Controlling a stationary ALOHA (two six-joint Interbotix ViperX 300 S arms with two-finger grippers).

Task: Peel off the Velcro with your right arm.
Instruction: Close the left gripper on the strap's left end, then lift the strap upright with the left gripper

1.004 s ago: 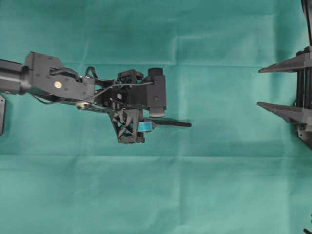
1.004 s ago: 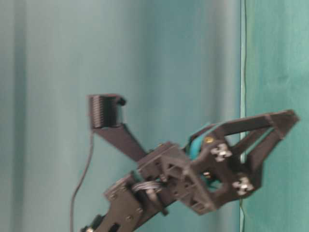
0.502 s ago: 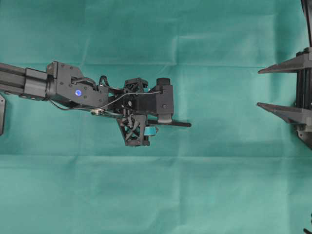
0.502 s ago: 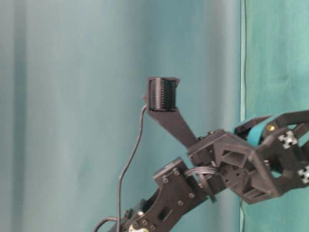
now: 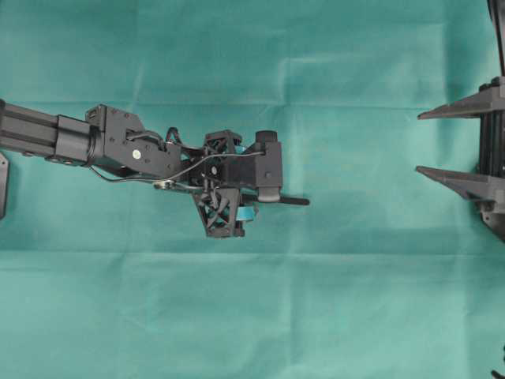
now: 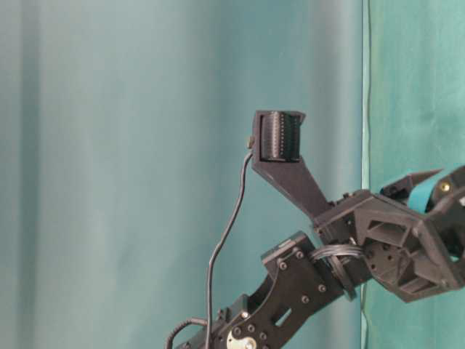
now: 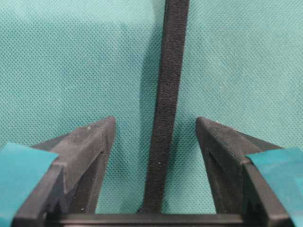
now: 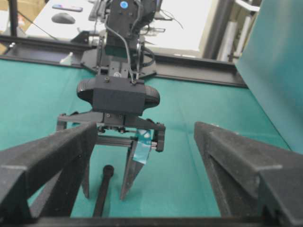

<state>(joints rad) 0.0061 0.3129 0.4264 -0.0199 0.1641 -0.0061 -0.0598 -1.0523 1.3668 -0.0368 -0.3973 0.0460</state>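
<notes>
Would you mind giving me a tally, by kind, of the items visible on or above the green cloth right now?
Velcro strips: 1, the Velcro lying flat on the green cloth
Robot grippers: 2, the left gripper open astride the strip, and the right gripper open at the cloth's edge
Total: 3

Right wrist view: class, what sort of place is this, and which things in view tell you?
Probably a robotics lab or workshop. A table draped in green cloth carries a robot arm, a green screen stands at one side, and behind is a desk with a computer mouse.
</notes>
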